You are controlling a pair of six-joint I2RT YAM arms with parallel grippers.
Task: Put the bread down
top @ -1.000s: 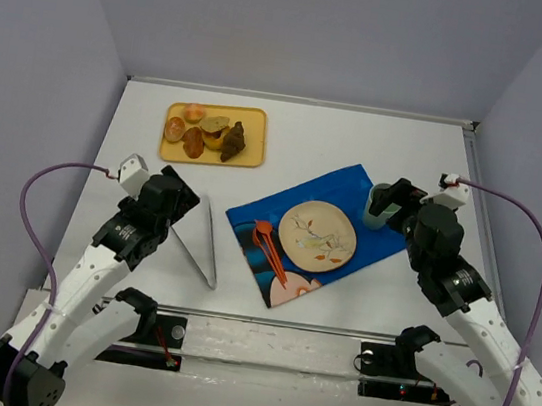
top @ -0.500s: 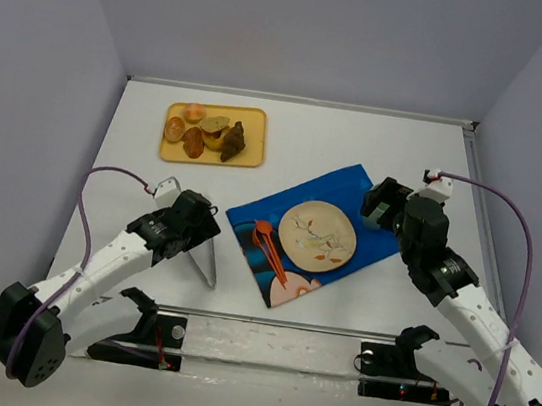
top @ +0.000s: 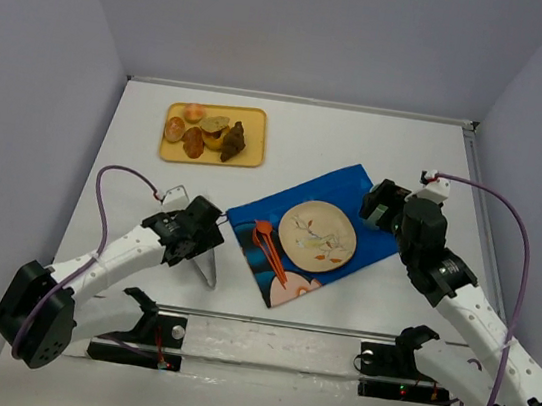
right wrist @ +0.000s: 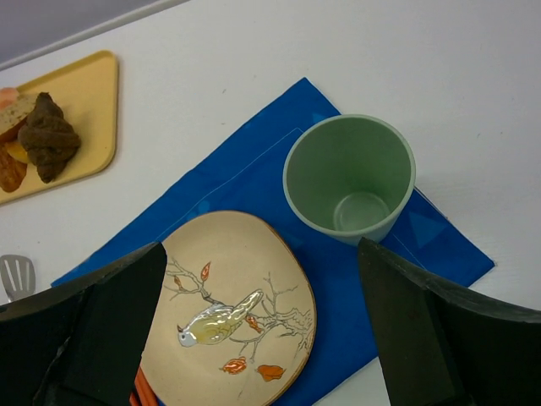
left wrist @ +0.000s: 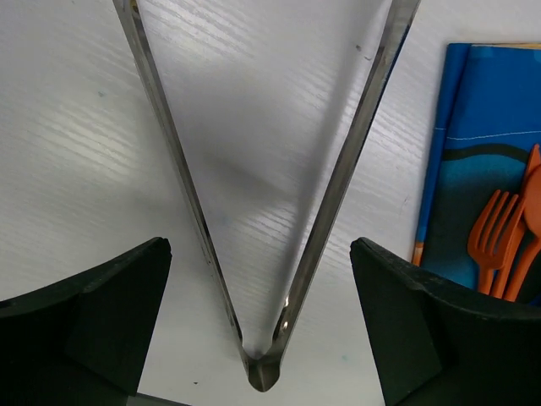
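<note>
Both left gripper fingers gape around the tongs.
Close evenly, hinge near the palm, so nothing twists.

White table, faint wood-grain finish. Three things lie directly on it. Yellow tray at far left. Blue placemat centre-right, skewed diagonally. Metal tongs flat on the surface just left of the mat, arms splayed in a V, hinge end toward the near edge. Tray sits well apart from both.
</note>
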